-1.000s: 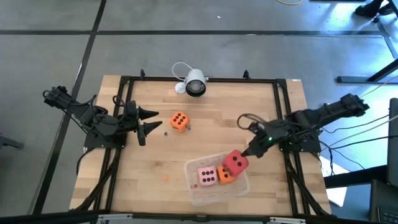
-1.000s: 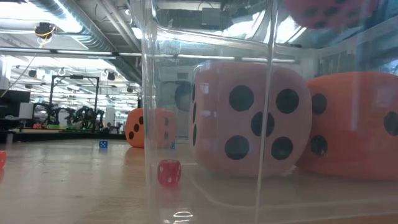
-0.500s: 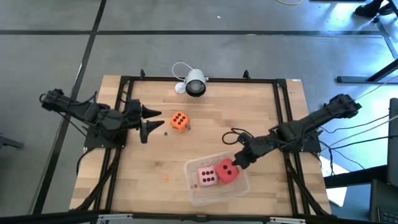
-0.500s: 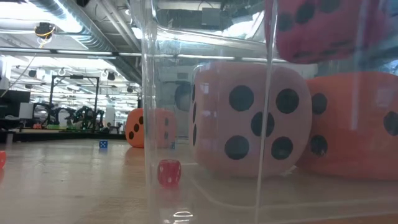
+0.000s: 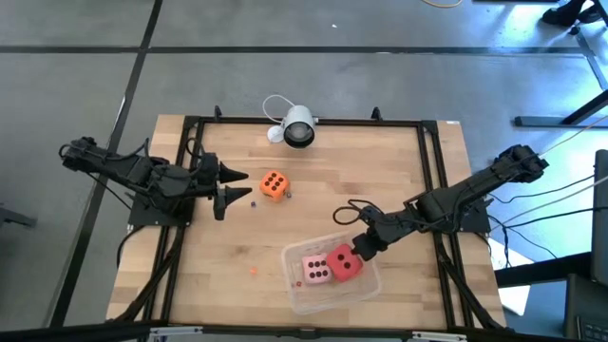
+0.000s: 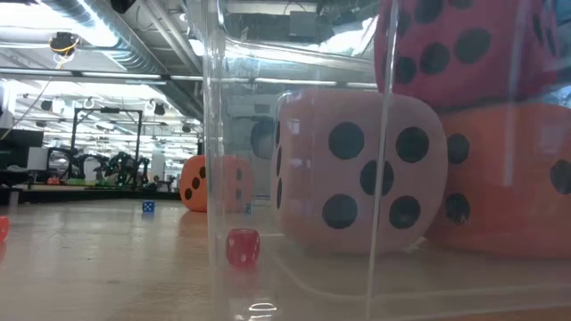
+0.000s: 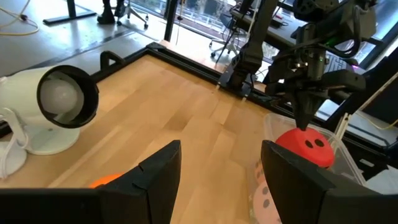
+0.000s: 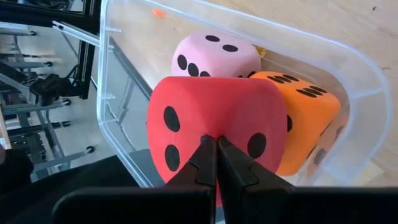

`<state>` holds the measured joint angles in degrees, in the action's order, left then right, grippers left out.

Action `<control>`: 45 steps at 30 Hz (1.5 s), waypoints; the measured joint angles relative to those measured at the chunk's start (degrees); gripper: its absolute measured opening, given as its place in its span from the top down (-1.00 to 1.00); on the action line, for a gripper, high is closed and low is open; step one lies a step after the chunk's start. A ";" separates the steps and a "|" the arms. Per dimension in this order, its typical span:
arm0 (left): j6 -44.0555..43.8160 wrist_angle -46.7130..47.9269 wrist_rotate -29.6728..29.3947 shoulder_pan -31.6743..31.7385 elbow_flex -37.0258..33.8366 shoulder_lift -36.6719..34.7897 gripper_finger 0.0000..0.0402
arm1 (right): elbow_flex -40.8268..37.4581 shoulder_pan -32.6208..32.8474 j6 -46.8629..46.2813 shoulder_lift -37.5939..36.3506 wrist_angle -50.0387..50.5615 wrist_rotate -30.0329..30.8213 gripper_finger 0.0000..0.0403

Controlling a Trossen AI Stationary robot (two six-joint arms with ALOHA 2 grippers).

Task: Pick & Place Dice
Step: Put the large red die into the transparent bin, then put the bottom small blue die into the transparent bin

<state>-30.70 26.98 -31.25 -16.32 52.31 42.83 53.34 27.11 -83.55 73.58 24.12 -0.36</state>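
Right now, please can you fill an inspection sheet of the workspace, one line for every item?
Surface: wooden table inside a black frame.
Job's things: red die on top of an orange die, beside the pink die, all in the clear tub; second orange die loose on the table.
Clutter: white camera; tiny red die and tiny blue die.
Pincers: right pincer shut, pinching the red die; left pincer open, empty, beside the loose die.
Cables: white cable at the camera; dark loop by the right arm.
Surroundings: grey floor; a person's legs and feet seen at the edge.

Two matte black jointed arms, looped black cables trailing, each ending in tapered, pointed black fingers.
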 joint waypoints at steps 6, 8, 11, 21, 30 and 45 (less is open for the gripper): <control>0.00 0.00 0.00 0.00 0.00 0.00 -0.07 | 0.01 0.00 0.51 0.00 0.15 0.04 1.00; 0.00 0.00 0.00 0.00 0.00 0.00 -0.07 | 0.00 0.00 1.14 0.00 0.15 0.01 1.00; -0.31 -0.01 -0.23 0.00 0.00 0.00 -0.07 | 0.02 0.00 1.71 0.00 0.15 0.00 1.00; -1.53 0.02 -0.06 0.00 0.00 0.00 -0.07 | 0.01 -0.01 1.48 -0.02 0.37 2.36 0.64; -1.53 0.07 0.43 0.00 0.00 0.00 -0.07 | 0.02 0.11 0.50 -0.07 -0.70 -1.66 0.04; -1.68 0.23 1.51 0.00 0.00 0.20 -0.07 | 0.00 0.15 1.65 -8.08 -2.69 3.25 -0.04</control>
<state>-32.38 27.21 -29.73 -16.32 52.31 43.03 53.34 27.27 -81.89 65.50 21.43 2.89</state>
